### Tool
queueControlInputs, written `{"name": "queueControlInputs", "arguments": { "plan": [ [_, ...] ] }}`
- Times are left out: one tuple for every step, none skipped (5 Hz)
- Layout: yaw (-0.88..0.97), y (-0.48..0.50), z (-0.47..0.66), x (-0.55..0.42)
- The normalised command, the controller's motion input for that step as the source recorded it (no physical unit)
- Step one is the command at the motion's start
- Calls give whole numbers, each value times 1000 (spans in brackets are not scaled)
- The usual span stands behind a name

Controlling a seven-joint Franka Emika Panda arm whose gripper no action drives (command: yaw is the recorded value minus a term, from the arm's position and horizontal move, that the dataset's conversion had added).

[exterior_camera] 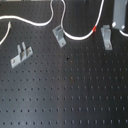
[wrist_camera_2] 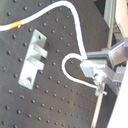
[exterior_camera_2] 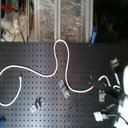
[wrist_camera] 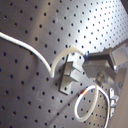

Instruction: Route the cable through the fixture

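First exterior view, cable point(exterior_camera: 45, 22): thin white cord running across the far part of the black perforated worktop point(exterior_camera: 70, 95), dipping between two grey fixtures and rising again toward the first exterior view's right
First exterior view, red band point(exterior_camera: 94, 30): short red mark on the cord, just beside the right-hand fixture point(exterior_camera: 105, 37), on the side facing the middle fixture point(exterior_camera: 59, 35)
First exterior view, third fixture point(exterior_camera: 21, 55): lying apart toward the first exterior view's left, no cord near it
First exterior view, tool point(exterior_camera: 120, 15): only a grey body at the upper right corner, beyond the right-hand fixture; jaw state not readable here

Second exterior view, cable point(exterior_camera_2: 62, 50): long S-shaped sweep from the second exterior view's left, up to a loop near the worktop's far edge, down past a fixture point(exterior_camera_2: 63, 90), then toward the tool
Second exterior view, tool point(exterior_camera_2: 111, 92): dark, at the second exterior view's right, with the red band point(exterior_camera_2: 94, 86) just on its left; too blurred to judge the jaws

First wrist view, fixture point(wrist_camera: 69, 75): grey bracket with the cord arching over and around it, clear of it; slack loop of cord point(wrist_camera: 85, 102) close to the tool body point(wrist_camera: 102, 67)

Second wrist view, tool point(wrist_camera_2: 97, 70): appears closed on the cable point(wrist_camera_2: 70, 62), which curls in a tight loop right at the fingertips; grip judged, not certain
Second wrist view, fixture point(wrist_camera_2: 34, 57): long axis roughly along the cord's run, lying to one side of the held loop and apart from it

Key relation: held stretch sits beside the fixture, not in its slot, so the coming move likely carries the cord sideways toward the bracket
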Motion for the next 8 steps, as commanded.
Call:
{"name": "queueControlInputs", "arguments": {
  "plan": [
    [0, 15, 0, -37],
    [-9, -3, 123, -2],
    [-14, 25, 209, 10],
    [-89, 103, 286, -49],
    [-534, 182, 322, -52],
    [-663, 158, 308, -125],
    [-663, 123, 314, -164],
    [-537, 96, 322, -233]
  ]
}}
